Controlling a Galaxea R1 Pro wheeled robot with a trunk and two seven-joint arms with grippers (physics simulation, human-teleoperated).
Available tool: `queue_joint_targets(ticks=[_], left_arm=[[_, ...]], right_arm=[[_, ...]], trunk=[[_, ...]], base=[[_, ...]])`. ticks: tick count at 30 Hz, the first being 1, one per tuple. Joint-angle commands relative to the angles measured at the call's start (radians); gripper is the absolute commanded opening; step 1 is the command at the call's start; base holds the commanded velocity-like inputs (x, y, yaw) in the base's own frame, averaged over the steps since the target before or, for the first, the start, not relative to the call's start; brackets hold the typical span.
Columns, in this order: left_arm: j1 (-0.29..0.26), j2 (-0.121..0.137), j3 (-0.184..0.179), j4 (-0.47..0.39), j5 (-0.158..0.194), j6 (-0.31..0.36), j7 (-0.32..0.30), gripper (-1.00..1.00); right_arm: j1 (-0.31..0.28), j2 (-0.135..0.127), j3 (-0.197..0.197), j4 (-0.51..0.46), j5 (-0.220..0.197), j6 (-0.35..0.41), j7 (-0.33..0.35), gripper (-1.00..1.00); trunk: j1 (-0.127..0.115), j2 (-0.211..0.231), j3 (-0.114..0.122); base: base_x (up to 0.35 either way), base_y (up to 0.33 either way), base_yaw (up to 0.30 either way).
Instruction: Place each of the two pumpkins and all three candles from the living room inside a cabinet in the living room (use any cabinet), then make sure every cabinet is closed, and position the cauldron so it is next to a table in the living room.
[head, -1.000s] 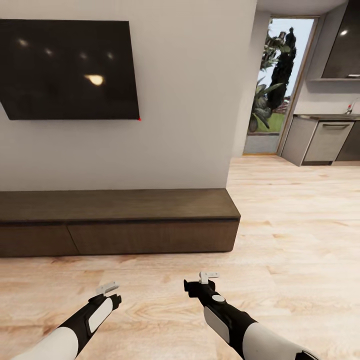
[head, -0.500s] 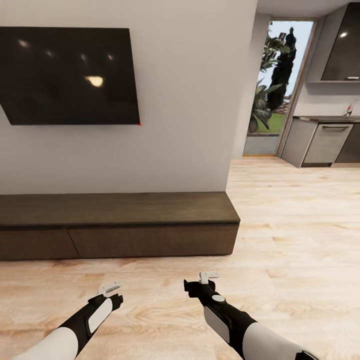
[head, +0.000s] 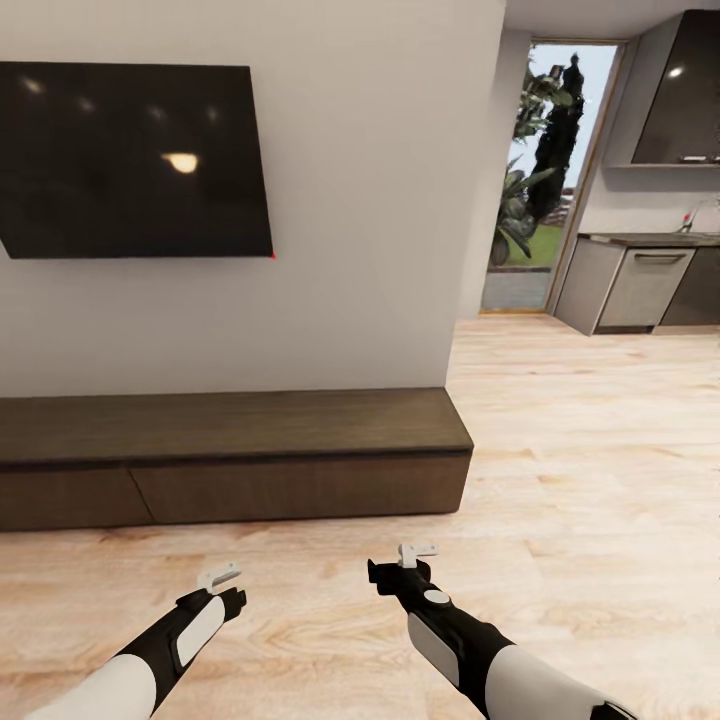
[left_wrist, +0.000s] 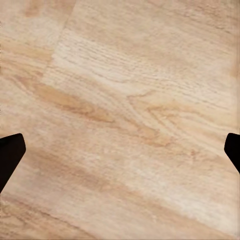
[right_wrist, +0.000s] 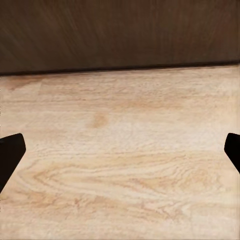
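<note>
**Both grippers empty over bare floor, cabinet ahead**

While facing the wall in the head view: left gripper (head: 218, 577) and right gripper (head: 417, 551) held low over the floor (head: 600, 450), nothing between the fingers of either. Beyond both grippers, well apart from them, the cabinet (head: 235, 457), long and low against the wall, drawer fronts flush and shut. Above it, a TV (head: 130, 160) on the wall. Farther off, past the right gripper, a doorway (head: 540, 180) and grey kitchen units (head: 640, 285).

Left wrist view: dark fingertips (left_wrist: 10, 152) at opposite edges, spread wide, with floor (left_wrist: 125, 115) between.

Right wrist view: fingertips (right_wrist: 10, 150) likewise spread wide, over floor (right_wrist: 120, 165); ahead of them the cabinet (right_wrist: 120, 32) front, reaching down to the boards.
</note>
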Motion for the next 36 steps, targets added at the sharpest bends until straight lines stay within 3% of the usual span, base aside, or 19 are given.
queue_joint_targets(ticks=[1, 21, 36], left_arm=[[0.000, 0.001, -0.008, -0.003, 0.007, 0.004, 0.008, 1.00], [0.000, 0.001, -0.007, -0.002, 0.009, 0.002, 0.006, 1.00], [0.000, 0.001, -0.007, 0.005, 0.007, 0.001, 0.006, 1.00]], right_arm=[[-0.001, 0.000, 0.008, 0.000, -0.011, -0.006, -0.006, 1.00], [-0.001, 0.000, 0.008, 0.000, -0.004, -0.006, -0.006, 1.00], [-0.001, 0.000, 0.008, 0.000, -0.003, -0.006, -0.006, 1.00]], trunk=[[-0.004, 0.007, 0.002], [-0.081, 0.147, 0.065], [-0.138, 0.252, 0.112]], base=[[0.000, 0.000, -0.013], [-0.001, 0.000, -0.001], [-0.119, 0.000, 0.053]])
